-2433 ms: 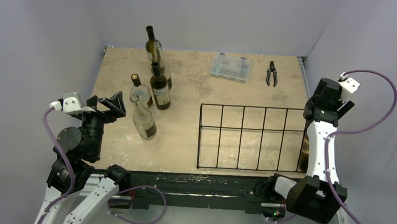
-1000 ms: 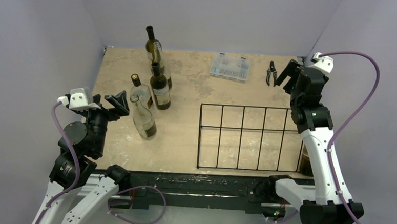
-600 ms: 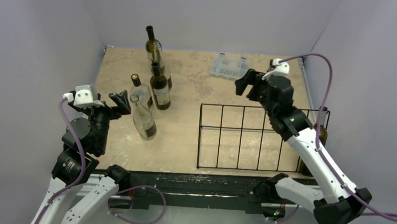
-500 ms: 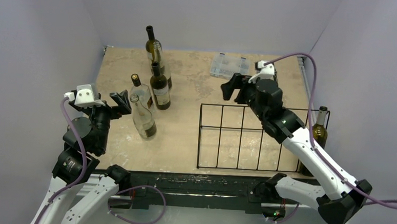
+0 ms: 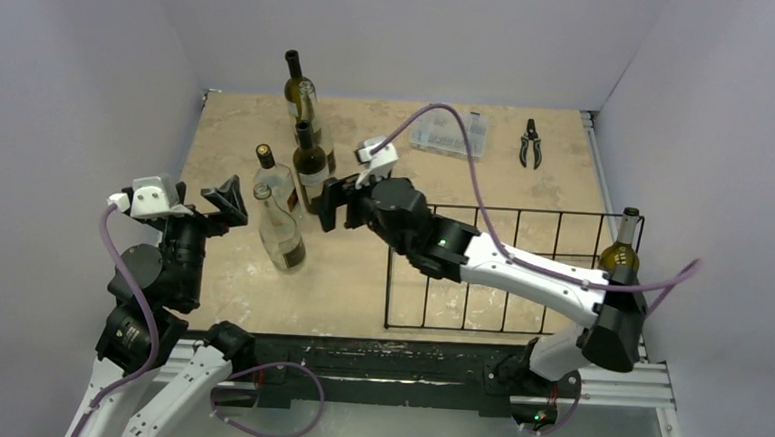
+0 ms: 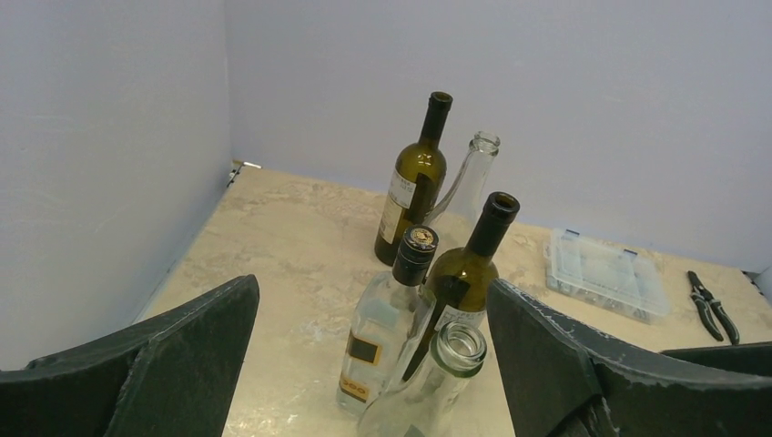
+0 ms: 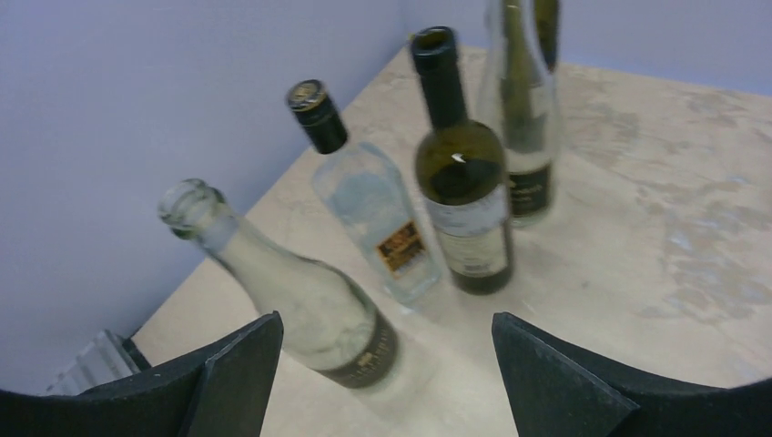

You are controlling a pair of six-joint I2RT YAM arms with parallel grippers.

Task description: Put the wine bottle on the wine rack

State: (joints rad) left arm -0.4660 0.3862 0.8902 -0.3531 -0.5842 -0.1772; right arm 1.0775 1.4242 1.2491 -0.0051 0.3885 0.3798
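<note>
Right claw [image 5: 328, 204] agape near wine bottle [image 5: 312, 180]; wine rack [image 5: 564, 213] only overhead

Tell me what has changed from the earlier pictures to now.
The right gripper, open, swung from the right end of the wine rack across to the standing bottles on the left. The left gripper, also open, those bottles and the rack stayed put.

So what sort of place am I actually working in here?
Most likely a robotics lab test cell, not a home or bar: plain lavender walls box in a stone-look tabletop, and the props are unrelated: wine bottles and a wire wine rack, plus a clear compartment box and pliers.
</note>
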